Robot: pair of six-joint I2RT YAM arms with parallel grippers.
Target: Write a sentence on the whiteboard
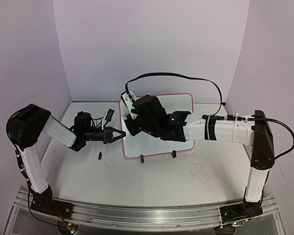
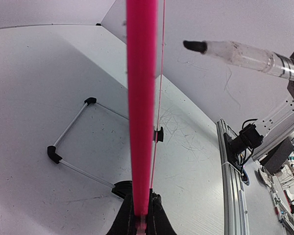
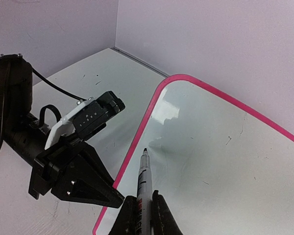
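The whiteboard [image 1: 184,105] stands tilted mid-table, with a pink rim and a white face [image 3: 225,161]. No line of writing shows on it, only a few tiny specks. My left gripper [image 1: 120,133] is shut on the board's left rim, which runs edge-on up the left wrist view [image 2: 141,98] from the jaws [image 2: 141,218]. My right gripper [image 1: 131,121] hovers over the board's upper left and is shut [image 3: 143,215] on a marker [image 3: 144,181]. The marker's black tip [image 3: 145,150] points at the face near the left rim; I cannot tell whether it touches. The marker also shows in the left wrist view [image 2: 245,55].
Two black clip feet [image 1: 142,158] [image 1: 173,154] hold the board's lower edge. A small dark piece [image 1: 100,156] lies on the table left of them. A wire frame with black corners [image 2: 71,129] sits behind the board. A black cable [image 1: 186,76] arcs above. An aluminium rail [image 1: 147,215] runs along the near edge.
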